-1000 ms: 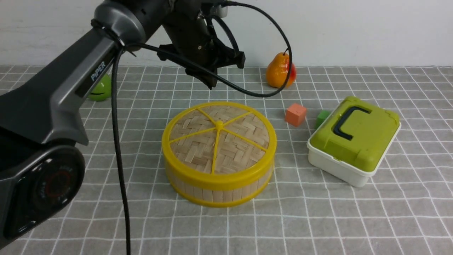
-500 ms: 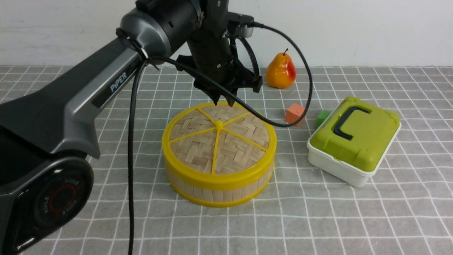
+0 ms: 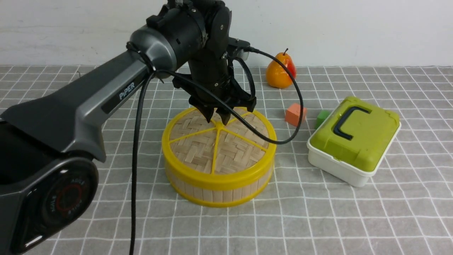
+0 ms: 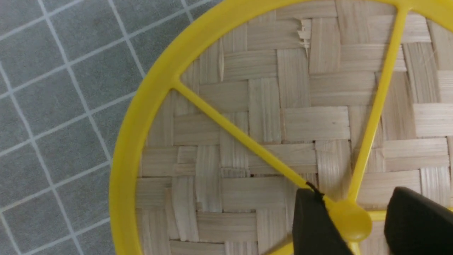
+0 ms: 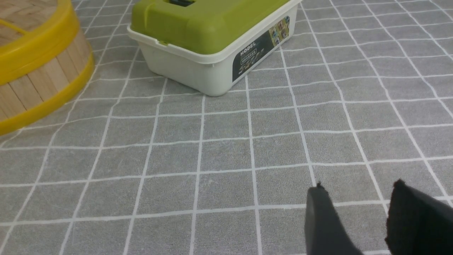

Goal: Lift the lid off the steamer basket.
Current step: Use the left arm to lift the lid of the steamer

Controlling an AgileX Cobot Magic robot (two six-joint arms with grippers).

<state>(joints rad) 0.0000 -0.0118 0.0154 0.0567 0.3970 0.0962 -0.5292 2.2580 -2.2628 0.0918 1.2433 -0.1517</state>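
Lid (image 3: 198, 148): 1. Flat, face up, seated on basket (image 3: 212, 193), centre of cloth (image 5: 212, 141). Round, no long axis.
Spokes (image 3: 215, 156): 5, one pointing 6 o'clock.
Knob (image 3: 219, 124): 1, at hub.
Basket: 1, upright.
Left gripper (image 3: 217, 119): nose-down over hub, jaws parted astride knob, not clamped. One finger (image 4: 311, 226) at knob's edge, other clear of it.
Cubes: 2, orange (image 3: 296, 114) and green (image 3: 322, 118), 2 o'clock of lid.
Pear (image 3: 280, 71): 1, upright, 1 o'clock.
Box (image 3: 354, 141): 1, green-lidded, 3 o'clock.
Right gripper (image 5: 357, 219): jaws apart, empty, above cloth.
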